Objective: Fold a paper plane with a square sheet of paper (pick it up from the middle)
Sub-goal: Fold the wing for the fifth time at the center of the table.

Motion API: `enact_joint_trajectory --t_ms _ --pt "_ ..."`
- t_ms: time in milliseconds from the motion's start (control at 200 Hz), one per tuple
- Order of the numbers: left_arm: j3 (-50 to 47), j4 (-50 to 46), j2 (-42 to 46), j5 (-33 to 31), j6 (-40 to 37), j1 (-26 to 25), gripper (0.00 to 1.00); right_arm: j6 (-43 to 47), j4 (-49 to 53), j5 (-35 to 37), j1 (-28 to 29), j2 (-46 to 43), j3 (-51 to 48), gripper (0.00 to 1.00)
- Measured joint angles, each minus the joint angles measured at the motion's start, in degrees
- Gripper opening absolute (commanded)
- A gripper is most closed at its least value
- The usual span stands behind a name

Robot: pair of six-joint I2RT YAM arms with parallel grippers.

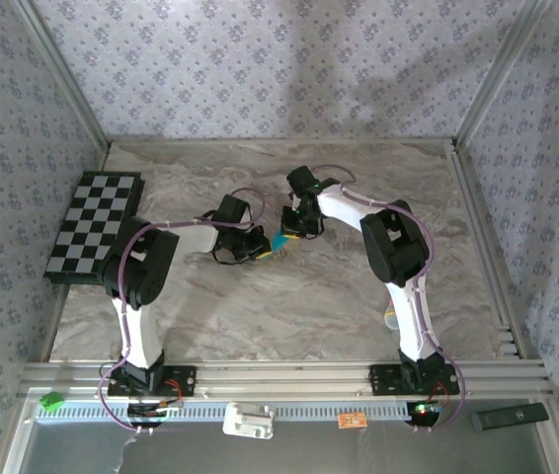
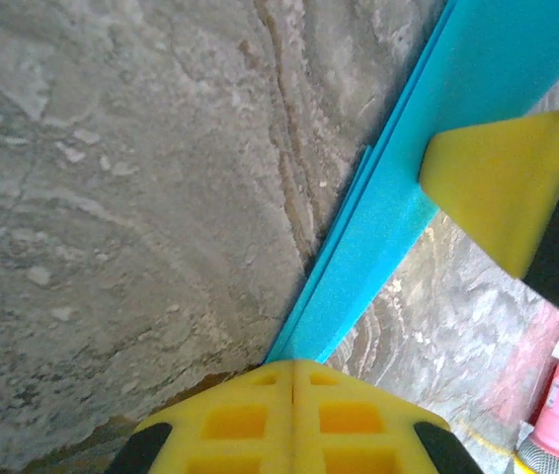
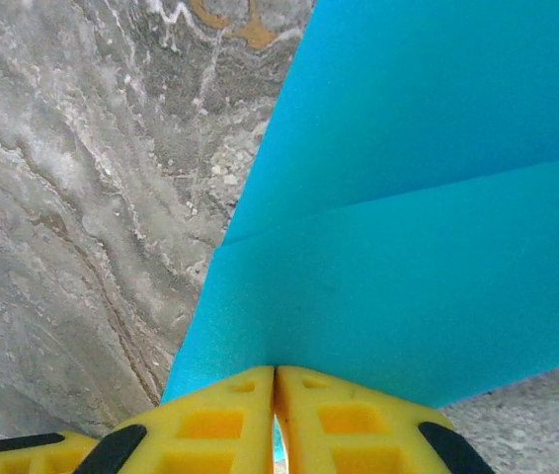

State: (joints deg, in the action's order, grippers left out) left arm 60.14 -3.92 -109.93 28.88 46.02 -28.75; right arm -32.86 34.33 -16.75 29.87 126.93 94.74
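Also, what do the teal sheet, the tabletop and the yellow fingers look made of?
Teal sheet: thin matte paper, going by the sharp crease it holds. Tabletop: grey marble-look veining with a slight sheen; can't tell whether it's real stone or printed laminate. Yellow fingers: matte moulded plastic or rubber, judging by the recessed square pockets.

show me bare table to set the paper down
Bare table: near middle, between left arm and right arm, and the far strip by the back wall. Crowded: centre, where left gripper and right gripper are at the folded paper, and left, the checkered board.
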Motion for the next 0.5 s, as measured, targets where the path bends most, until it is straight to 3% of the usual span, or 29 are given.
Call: enact_joint_trajectory --t_ms 500 --pt "1.8 -9.1 0.8 -0.2 -12.5 0.9 0.0 -0.4 0.5 0.0 0.0 0.0 0.2 0.13"
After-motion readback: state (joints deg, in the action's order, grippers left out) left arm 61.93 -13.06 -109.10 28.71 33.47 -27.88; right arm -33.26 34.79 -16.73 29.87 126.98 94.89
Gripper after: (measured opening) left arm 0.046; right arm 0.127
